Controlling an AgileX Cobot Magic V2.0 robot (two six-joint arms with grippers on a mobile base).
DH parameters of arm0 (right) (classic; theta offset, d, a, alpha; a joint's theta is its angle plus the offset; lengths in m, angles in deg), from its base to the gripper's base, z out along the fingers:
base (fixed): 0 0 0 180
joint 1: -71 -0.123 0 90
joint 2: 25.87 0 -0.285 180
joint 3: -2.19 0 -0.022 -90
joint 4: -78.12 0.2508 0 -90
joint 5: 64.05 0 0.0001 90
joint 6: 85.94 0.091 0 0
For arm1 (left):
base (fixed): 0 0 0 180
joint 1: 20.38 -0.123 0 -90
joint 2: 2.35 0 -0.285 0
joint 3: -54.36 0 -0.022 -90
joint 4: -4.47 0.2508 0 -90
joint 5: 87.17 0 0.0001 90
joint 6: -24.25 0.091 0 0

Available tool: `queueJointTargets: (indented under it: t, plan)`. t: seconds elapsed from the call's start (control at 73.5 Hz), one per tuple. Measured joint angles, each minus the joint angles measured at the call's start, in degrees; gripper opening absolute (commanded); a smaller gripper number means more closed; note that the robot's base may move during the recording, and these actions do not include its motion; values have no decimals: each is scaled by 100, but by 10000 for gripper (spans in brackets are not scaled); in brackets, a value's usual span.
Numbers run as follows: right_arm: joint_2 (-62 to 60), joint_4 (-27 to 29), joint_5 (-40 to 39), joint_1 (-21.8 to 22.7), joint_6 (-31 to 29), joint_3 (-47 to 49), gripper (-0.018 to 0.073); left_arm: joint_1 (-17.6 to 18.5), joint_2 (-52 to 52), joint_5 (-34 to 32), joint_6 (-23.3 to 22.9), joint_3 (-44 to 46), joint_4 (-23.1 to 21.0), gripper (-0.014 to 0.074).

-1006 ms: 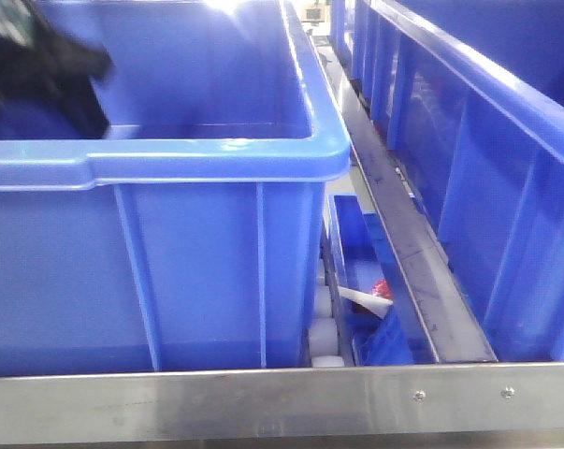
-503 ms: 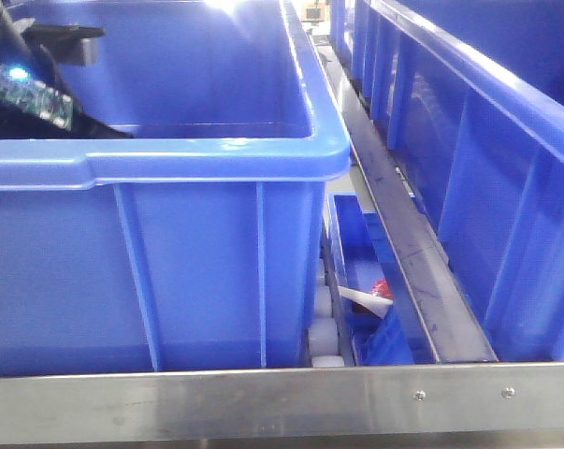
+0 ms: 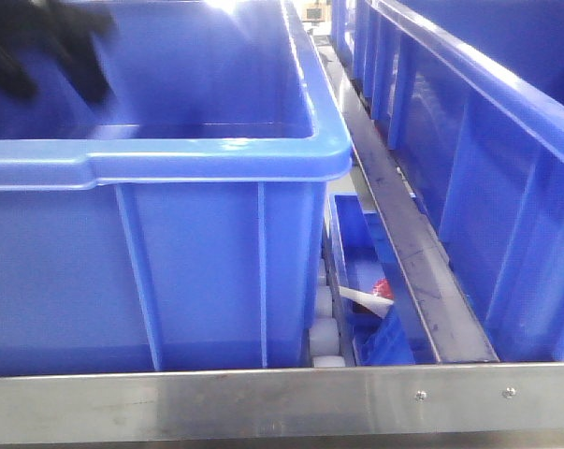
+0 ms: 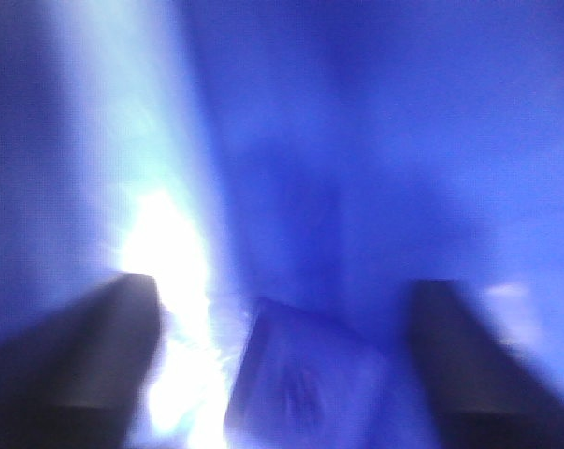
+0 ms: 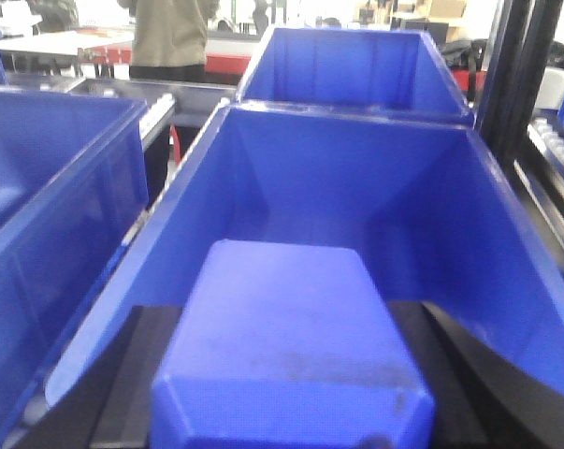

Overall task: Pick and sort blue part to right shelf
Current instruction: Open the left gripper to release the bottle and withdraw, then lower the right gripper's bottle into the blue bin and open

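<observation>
Front view: a large blue crate [image 3: 169, 168] filled the left, a second blue crate [image 3: 487, 140] stood to the right, a metal rail [image 3: 282, 402] ran along the bottom – two crates counted here.
Left arm: seen from the front only as a dark blurred shape [image 3: 48, 47] at the large crate's top-left, over its interior.
Gap between crates: a narrow slot held a small blue bin [image 3: 370, 299] with something red [image 3: 382, 288] and white [image 3: 361, 299] inside (too small to identify).
Left wrist view: heavily blurred; the left end effector [image 4: 282, 365] had its two dark fingers [image 4: 85, 355] spread apart, a blue part [image 4: 300, 374] between them – contact could not be told.
Right wrist view: the right end effector [image 5: 291, 412] had a blue part [image 5: 286, 355] between its dark fingers [image 5: 137, 374], apparently grasped, just before an open-fronted blue shelf bin [image 5: 347, 178].
Behind it: another blue bin [image 5: 347, 65], and a standing person [image 5: 169, 37] at a far bench [image 5: 48, 42].
Blue parts: two, one per wrist view.
</observation>
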Motion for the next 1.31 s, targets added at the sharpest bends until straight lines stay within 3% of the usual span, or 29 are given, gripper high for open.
queueJointTargets:
  t: [0.19, 0.394, 0.558, 0.734, 0.898, 1.061, 1.306]
  plan:
    - [905, 11, 34, 0, 107, 61, 287, 40, 1595, -232, 0, -882, -13, 131]
    - [2580, 281, 196, 0, 307, 646, 287, 40, 3042, -426, 0, -1691, -13, 129]
    - [4110, 798, 550, 0, 329, 1494, 287, 40, 4084, -795, 0, -2356, 53, 129]
    - [5591, 975, 1054, 43, 332, 2469, 288, 40, 5190, -1023, 0, -2954, 99, 129]
    - [6639, 1097, 1438, 594, 88, 3209, 288, 40, 6172, -1024, 2, -3267, 179, 129]
    - [7323, 1467, 1559, 1424, -655, 3513, 288, 40, 6879, -811, 2, -3295, 242, 129]
    - [8125, 1584, 891, 2229, -1384, 3574, 288, 40, 7359, -424, 2, -3295, 278, 129]
